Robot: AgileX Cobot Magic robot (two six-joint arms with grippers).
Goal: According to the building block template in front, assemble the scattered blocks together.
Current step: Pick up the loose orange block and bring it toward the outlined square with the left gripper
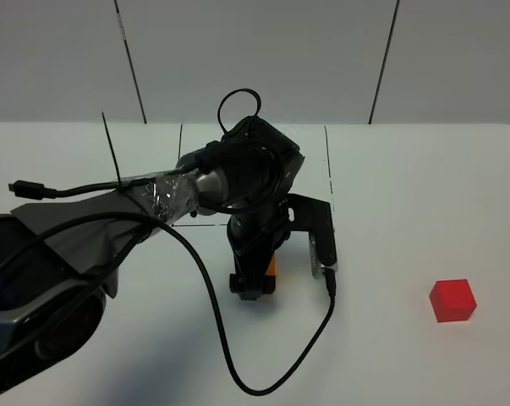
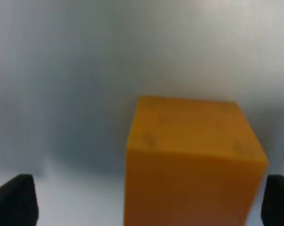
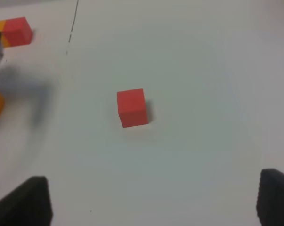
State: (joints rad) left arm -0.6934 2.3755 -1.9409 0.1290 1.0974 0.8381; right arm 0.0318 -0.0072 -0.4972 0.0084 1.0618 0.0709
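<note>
At the overhead frame's centre the left claw (image 2: 146, 200) stands spread wide, orange cube (image 2: 193, 160) between its fingers (image 2: 14, 202); right claw (image 3: 150, 200) spread too, empty; red cube (image 1: 452, 300) lower right

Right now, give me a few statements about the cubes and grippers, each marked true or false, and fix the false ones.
1. The red cube sits alone on the table. True.
2. The left gripper is clamped on the orange cube. False: its fingers stand wide, with a clear gap on one side.
3. The right gripper holds the red cube. False: it is open and empty, and the cube lies on the table beyond it.
4. A joined orange-and-red pair lies apart from the red cube. True.
</note>
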